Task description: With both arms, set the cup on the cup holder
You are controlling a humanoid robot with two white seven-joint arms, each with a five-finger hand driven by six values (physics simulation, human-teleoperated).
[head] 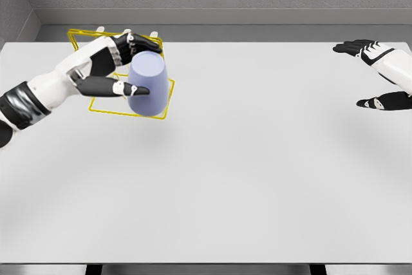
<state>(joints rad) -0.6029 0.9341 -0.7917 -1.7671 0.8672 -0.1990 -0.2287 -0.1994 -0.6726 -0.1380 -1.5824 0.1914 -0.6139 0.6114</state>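
A pale blue cup (148,84) is held upside down in my left hand (132,66), whose thumb and fingers are shut around its sides. The cup hangs over a yellow wire-frame cup holder (165,109) at the table's back left; part of the frame is hidden behind the cup and my hand. My right hand (370,72) is at the far right edge of the table, fingers spread, holding nothing, far from the cup.
The white table (244,172) stretches wide in front and to the right. A grey wall runs behind its far edge.
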